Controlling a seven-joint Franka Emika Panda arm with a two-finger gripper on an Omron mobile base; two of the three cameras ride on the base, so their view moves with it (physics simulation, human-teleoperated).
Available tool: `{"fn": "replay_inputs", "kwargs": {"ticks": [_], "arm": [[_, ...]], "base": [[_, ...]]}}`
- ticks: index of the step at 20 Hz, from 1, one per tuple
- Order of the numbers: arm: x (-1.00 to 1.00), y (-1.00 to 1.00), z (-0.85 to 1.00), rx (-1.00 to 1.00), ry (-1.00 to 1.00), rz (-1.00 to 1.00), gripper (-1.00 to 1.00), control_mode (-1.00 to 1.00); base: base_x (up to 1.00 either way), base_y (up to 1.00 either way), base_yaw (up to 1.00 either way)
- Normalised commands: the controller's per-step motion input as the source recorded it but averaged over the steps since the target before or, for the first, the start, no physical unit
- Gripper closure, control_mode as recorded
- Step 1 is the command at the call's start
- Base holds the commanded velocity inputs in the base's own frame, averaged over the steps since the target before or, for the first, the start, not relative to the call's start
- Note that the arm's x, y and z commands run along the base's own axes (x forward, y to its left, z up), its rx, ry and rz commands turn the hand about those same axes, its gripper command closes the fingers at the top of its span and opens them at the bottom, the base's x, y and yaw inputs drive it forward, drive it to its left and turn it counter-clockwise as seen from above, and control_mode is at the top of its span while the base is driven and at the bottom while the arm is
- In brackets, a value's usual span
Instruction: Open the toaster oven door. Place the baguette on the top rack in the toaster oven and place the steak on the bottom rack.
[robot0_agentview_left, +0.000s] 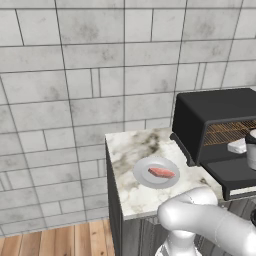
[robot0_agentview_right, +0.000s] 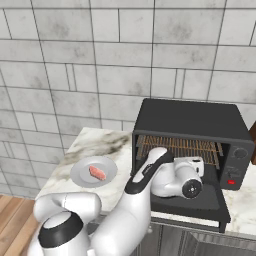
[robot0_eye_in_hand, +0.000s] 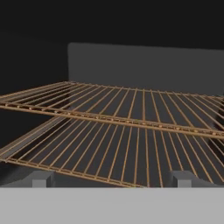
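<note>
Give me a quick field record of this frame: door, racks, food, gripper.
toaster oven door: open, folded down flat
toaster oven: on the marble counter
racks: two, copper wire, both bare as far as seen
steak: on the grey plate, left of the oven
baguette: cannot tell where
gripper: open, holding nothing, at the oven mouth facing the racks

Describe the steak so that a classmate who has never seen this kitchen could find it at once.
Start at the black toaster oven on the marble counter. To its left sits a round grey plate. The steak is the small flat pink-red slab lying on it.
</note>
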Motion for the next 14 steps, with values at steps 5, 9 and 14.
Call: {"fn": "replay_inputs", "kwargs": {"ticks": [5, 9, 14], "arm": [[0.14, 0.00, -0.09, 0.02, 0.00, 0.00, -1.00, -1.00], [0.23, 0.00, -0.03, 0.00, 0.00, 0.00, -1.00, -1.00], [0.22, 0.00, -0.03, 0.00, 0.00, 0.00, -1.00, -1.00]], "base": [[0.00, 0.00, 0.00], [0.00, 0.00, 0.00], [0.00, 0.00, 0.00]]}}
